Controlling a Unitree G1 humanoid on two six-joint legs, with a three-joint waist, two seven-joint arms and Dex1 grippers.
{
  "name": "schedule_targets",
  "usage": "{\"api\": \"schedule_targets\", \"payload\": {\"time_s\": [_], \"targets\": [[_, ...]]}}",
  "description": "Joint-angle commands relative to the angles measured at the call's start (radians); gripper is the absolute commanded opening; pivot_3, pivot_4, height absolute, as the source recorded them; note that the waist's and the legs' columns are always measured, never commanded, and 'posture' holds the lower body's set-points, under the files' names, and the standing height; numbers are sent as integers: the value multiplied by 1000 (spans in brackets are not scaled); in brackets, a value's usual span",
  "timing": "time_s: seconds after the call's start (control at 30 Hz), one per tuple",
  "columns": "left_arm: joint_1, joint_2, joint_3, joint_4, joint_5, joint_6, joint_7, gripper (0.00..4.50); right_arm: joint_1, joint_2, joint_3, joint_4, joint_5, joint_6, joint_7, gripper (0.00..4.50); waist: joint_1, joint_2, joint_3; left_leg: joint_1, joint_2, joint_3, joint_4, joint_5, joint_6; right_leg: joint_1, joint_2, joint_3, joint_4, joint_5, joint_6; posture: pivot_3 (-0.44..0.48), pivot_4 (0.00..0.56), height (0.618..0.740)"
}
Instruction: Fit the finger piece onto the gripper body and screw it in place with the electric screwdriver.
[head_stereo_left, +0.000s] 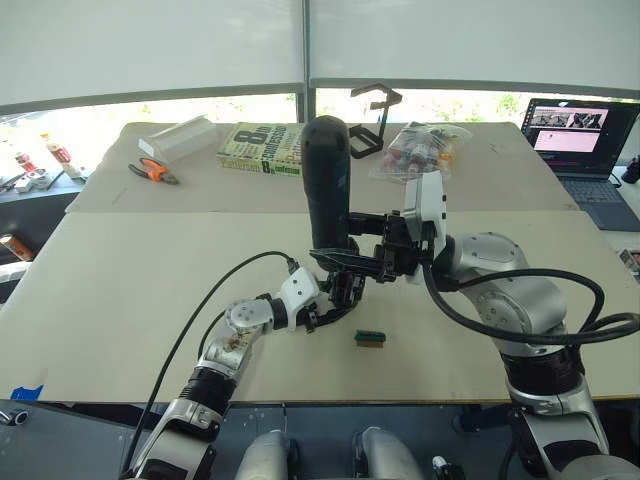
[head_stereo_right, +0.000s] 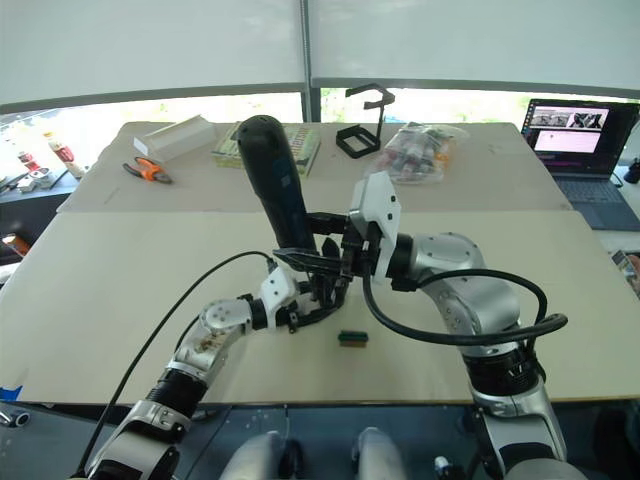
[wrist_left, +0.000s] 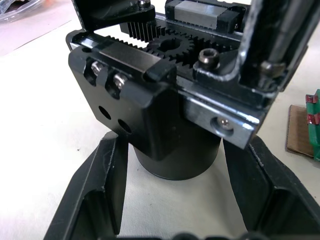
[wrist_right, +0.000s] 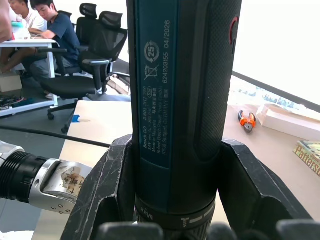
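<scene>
1. The gripper body, a matte-black block with exposed gear teeth and silvery brackets, is sitting near the table's centre, its round base clamped by the left gripper.
2. The right gripper is holding the electric screwdriver upright at its twelve o'clock.
3. Screwing appears underway; next, the bit needs seating squarely.
4. A green-and-brown block is lying at four o'clock.

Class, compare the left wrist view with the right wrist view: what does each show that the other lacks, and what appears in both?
Left wrist view: the small black gripper body with toothed gears and silvery screws, held on its round base between the left hand's fingers. Right wrist view: the thick black cylindrical electric screwdriver clamped in the right hand, orange-handled pliers, office chairs. Both: the pale tabletop.
</scene>
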Motion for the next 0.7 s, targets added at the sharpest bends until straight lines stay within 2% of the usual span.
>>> {"api": "schedule_targets", "payload": {"time_s": [0.03, 0.33, 0.7], "targets": [[-28, -3, 6, -32, -13, -1, -1, 2303, 0, -26, 17, 30, -55, -22, 11, 1923, 0, 0, 0, 0, 0, 0, 0, 0, 0, 0, 0, 0, 0, 0, 0, 0, 150, 740], [-29, -3, 7, -35, -15, 1, -1, 2303, -30, -49, 32, 66, -84, -64, 36, 1922, 0, 0, 0, 0, 0, 0, 0, 0, 0, 0, 0, 0, 0, 0, 0, 0, 150, 740], [-38, -2, 9, -26, -13, -2, -1, 2303, -51, -67, 48, 82, -50, 57, 34, 1922, 1, 0, 0, 1, 0, 0, 0, 0, 0, 0, -1, 0, 1, 0, 0, 0, 150, 740]]}}
